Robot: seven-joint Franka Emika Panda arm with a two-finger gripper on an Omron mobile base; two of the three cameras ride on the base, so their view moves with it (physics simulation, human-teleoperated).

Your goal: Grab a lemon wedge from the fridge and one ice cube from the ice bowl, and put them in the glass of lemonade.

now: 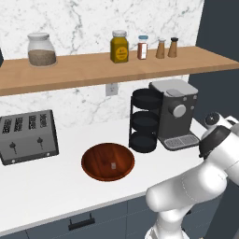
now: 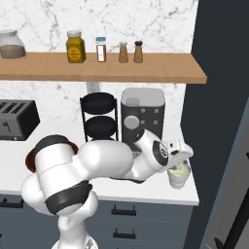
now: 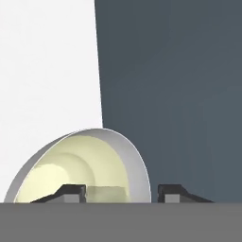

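Gripper (image 3: 122,193) jaws spread, nothing pinched, right over the glass of lemonade (image 2: 178,175) at the counter's right end by the fridge (image 2: 219,97). Hand view looks into the cup: yellow-green liquid, pale lump between the tips, can't tell what. Left base view has the ice bowl (image 1: 108,162) with one ice cube (image 1: 113,165) inside, well apart from the cup.

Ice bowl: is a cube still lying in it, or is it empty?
Not empty. The left base view shows one ice cube, small and pale, lying near the middle of the ice bowl.
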